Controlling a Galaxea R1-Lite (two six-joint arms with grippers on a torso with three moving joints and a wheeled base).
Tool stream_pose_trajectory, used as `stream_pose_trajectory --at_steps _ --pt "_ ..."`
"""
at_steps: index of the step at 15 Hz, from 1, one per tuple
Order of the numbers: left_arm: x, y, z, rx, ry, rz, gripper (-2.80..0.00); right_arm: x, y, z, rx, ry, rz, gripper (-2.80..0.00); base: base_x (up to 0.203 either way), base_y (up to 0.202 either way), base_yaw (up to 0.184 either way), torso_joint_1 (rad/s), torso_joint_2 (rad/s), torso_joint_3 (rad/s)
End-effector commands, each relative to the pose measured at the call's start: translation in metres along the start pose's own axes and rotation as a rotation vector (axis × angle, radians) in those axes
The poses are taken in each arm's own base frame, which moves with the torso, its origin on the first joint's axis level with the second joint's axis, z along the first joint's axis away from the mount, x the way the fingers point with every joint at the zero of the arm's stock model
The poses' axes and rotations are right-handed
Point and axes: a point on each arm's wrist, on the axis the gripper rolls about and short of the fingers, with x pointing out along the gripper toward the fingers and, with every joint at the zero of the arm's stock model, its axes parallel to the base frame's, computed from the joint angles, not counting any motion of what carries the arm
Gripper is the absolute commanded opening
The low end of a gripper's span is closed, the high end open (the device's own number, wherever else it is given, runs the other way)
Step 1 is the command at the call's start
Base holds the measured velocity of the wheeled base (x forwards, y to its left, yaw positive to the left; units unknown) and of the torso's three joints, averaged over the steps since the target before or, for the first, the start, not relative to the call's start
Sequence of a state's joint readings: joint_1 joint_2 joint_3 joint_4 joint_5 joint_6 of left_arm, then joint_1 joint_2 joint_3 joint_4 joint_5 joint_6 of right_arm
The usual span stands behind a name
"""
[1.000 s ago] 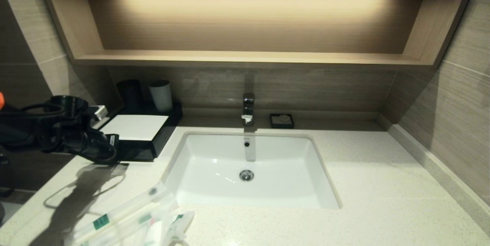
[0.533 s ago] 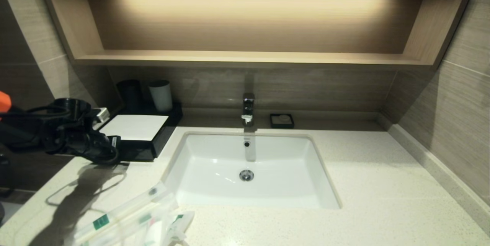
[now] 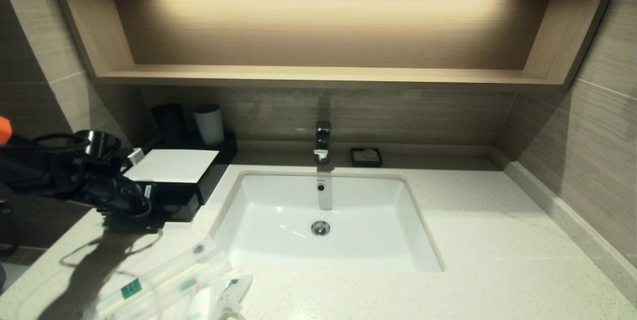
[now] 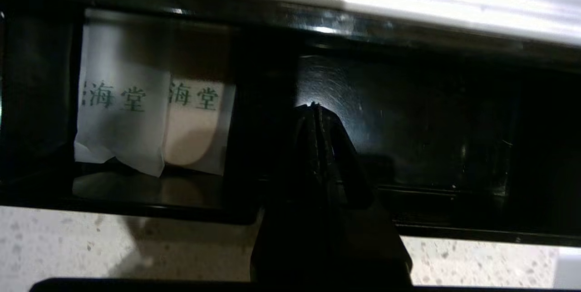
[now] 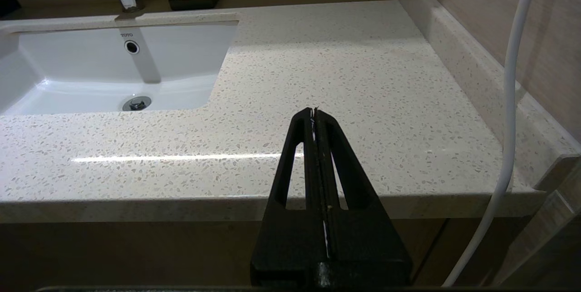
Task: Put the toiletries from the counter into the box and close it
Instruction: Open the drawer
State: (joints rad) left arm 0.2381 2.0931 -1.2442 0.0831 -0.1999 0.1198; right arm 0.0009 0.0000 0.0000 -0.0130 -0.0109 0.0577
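The black box with a white top panel (image 3: 171,165) stands at the counter's (image 3: 497,240) back left. Its front drawer (image 3: 174,208) is slid out a little. My left gripper (image 3: 143,199) is shut at the drawer's front. In the left wrist view its tips (image 4: 314,106) reach into the dark open drawer (image 4: 431,115), where two white packets with green print (image 4: 120,115) lie to one side. The plastic-wrapped toiletries (image 3: 169,285) lie in a pile at the counter's front left, apart from the gripper. My right gripper (image 5: 314,110) is shut and empty, parked before the counter's front right edge.
The white sink (image 3: 323,220) fills the counter's middle, with a faucet (image 3: 322,141) and a small black soap dish (image 3: 366,157) behind it. A black cup (image 3: 169,121) and a white cup (image 3: 209,123) stand behind the box. A wooden shelf (image 3: 318,75) hangs above.
My left gripper has drawn back toward the counter's front, and the box's drawer has slid out a little with it. The toiletries have not moved.
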Motion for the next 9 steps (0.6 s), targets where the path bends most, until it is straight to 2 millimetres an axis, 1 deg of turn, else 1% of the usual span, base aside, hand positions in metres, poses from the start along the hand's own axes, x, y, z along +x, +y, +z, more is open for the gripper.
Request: stream_pose_trajectory --at_steps 1,3,6,9 --pt "-0.011 -0.002 0.001 -0.005 0.079 -0.009 -2.80 0.000 0.000 0.000 0.001 -0.001 0.001 -2.80 0.000 0.000 0.000 0.000 0.00 0.000" --pt "-0.012 -0.002 0.001 0.004 0.153 -0.017 -2.80 0.000 0.000 0.000 0.001 -0.001 -0.001 -2.80 0.000 0.000 0.000 0.000 0.00 0.000" --pt "-0.020 -0.001 0.003 0.004 0.155 -0.007 -2.80 0.000 0.000 0.000 0.001 0.000 0.001 -2.80 0.000 0.000 0.000 0.000 0.00 0.000" --pt "-0.025 -0.001 0.002 0.000 0.220 0.023 -2.80 0.000 0.000 0.000 0.001 -0.001 0.001 -2.80 0.000 0.000 0.000 0.000 0.00 0.000"
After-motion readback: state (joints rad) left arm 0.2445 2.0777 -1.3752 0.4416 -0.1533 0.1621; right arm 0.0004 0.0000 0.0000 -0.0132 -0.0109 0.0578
